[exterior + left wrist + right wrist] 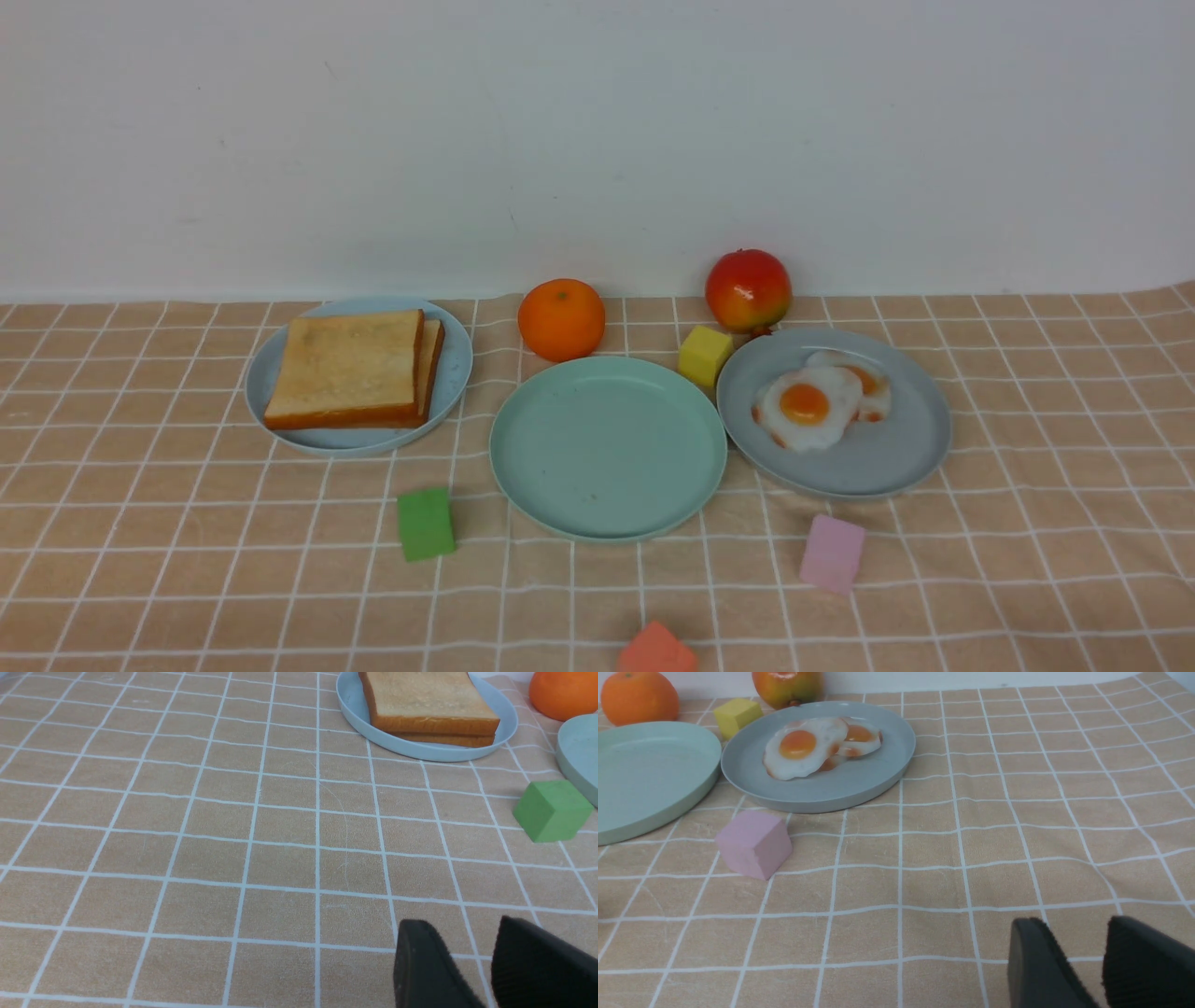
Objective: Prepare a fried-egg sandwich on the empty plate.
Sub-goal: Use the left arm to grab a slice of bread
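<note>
Nearest the camera, a coral block (pixel 656 651), just in front of the mint plate (pixel 607 448) on the desk (pixel 140 560). Well left of that plate and nearer the robot, the left fingers (pixel 420 961): a little apart, holding nothing, over bare cloth. Left of the plate and slightly farther back, two toast slices (pixel 345 369), stacked a touch askew on a blue plate (pixel 453 383).

Nothing on the mint plate so far, so probably the first step: top slice only. Best to come in at the near edge, pinch the upper slice alone by its crust, lift clear of the blue rim, then lay it flat in the middle of the mint plate. Mind not to drag the lower slice along.

Just off the plate's front-left rim, a green block (pixel 426 524): close to the carry path, so worth passing above. Behind the plate, an orange (pixel 561 319). Behind-right, a yellow block (pixel 705 355) almost at the rim, with an apple (pixel 748 289) beyond it.

Right of the plate, rims nearly touching, a grey plate (pixel 887 457) with overlapping eggs (pixel 807 405); take a single egg when the time comes. Front-right of the plate, a pink block (pixel 832 553). Farther right and nearer the robot, the right fingers (pixel 1031 961), likewise parted and empty.
</note>
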Available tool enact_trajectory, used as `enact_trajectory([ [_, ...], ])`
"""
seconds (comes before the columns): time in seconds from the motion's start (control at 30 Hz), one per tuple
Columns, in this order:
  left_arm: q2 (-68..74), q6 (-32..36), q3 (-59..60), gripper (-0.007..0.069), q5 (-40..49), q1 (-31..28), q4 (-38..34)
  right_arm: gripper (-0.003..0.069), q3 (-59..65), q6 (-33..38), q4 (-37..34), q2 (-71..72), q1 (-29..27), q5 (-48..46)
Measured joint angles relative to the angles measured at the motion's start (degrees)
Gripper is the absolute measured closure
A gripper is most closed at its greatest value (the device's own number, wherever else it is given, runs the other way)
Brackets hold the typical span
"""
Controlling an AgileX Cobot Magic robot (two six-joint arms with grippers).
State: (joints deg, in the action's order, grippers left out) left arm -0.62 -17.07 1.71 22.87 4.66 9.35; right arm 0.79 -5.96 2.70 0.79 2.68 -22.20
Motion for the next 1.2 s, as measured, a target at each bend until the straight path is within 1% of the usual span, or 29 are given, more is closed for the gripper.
enact_trajectory([
  [0.23,0.0,0.0,0.0,0.0386,-0.2,0.0,0.1,0.0418,0.0,0.0,0.0,0.0,0.0,0.1],
  [0.33,0.0,0.0,0.1,0.0386,-2.6,0.0,0.1,0.0418,0.3,0.0,-0.1,0.0,0.0,2.4],
  [0.47,0.0,0.0,0.1,0.0386,-10.6,0.0,0.1,0.0418,0.7,0.0,-0.2,0.0,0.0,10.3],
  [0.57,0.0,0.0,0.1,0.0386,-19.3,0.0,0.2,0.0418,0.7,-0.4,-0.4,0.0,0.0,19.1],
  [0.6,0.0,0.0,0.1,0.0386,-19.3,0.0,0.2,0.0418,0.7,-0.4,-0.4,0.0,0.0,19.1],
  [0.63,0.0,0.0,0.1,0.0386,-23.8,0.0,0.2,0.0418,0.7,-1.7,-0.7,0.0,0.0,24.1],
  [0.67,0.0,0.0,0.1,0.0386,-23.8,0.0,0.2,0.0418,0.7,-1.9,-0.7,0.0,0.0,25.2],
  [0.7,0.0,0.0,0.1,0.0386,-26.4,0.0,0.2,0.0418,0.7,-2.7,-0.8,0.0,0.0,29.1],
  [0.73,0.0,0.0,0.1,0.0386,-26.9,0.0,0.2,0.0418,0.7,-2.9,-0.8,0.0,0.0,30.3],
  [0.8,0.0,0.0,0.1,0.0386,-28.2,0.0,0.2,0.0418,0.7,-3.4,-0.8,0.0,0.0,36.8],
  [0.9,0.0,-0.1,0.1,0.0386,-29.1,0.0,0.2,0.0418,0.7,-5.9,-0.8,0.0,0.0,42.8],
  [0.93,0.0,-0.8,0.1,0.0386,-30.9,0.0,-0.3,0.0418,0.7,-7.4,-0.8,0.0,0.0,44.6],
  [0.97,0.0,-0.8,0.1,0.0386,-31.4,0.0,-0.5,0.0418,0.7,-7.7,-0.8,0.0,0.0,45.0],
  [1.03,0.0,-4.3,0.1,0.0386,-41.4,0.0,-4.1,0.0418,-1.4,-12.4,-0.8,0.0,0.0,46.3],
  [1.07,0.0,-5.2,0.1,0.0386,-45.9,0.0,-5.8,0.0418,-3.1,-13.3,-0.9,0.0,0.0,46.0],
  [1.1,0.0,-5.3,0.1,0.0386,-46.7,0.0,-6.1,0.0418,-3.1,-13.3,-0.9,0.0,0.0,46.0],
  [1.13,0.0,-5.2,-0.6,0.0386,-50.8,0.0,-8.6,0.0418,-6.5,-14.3,-1.1,-0.4,0.0,44.7],
  [1.2,0.0,-3.4,-3.3,0.0386,-52.6,0.0,-12.4,0.0418,-12.1,-14.9,-1.1,-2.5,0.0,42.6],
])
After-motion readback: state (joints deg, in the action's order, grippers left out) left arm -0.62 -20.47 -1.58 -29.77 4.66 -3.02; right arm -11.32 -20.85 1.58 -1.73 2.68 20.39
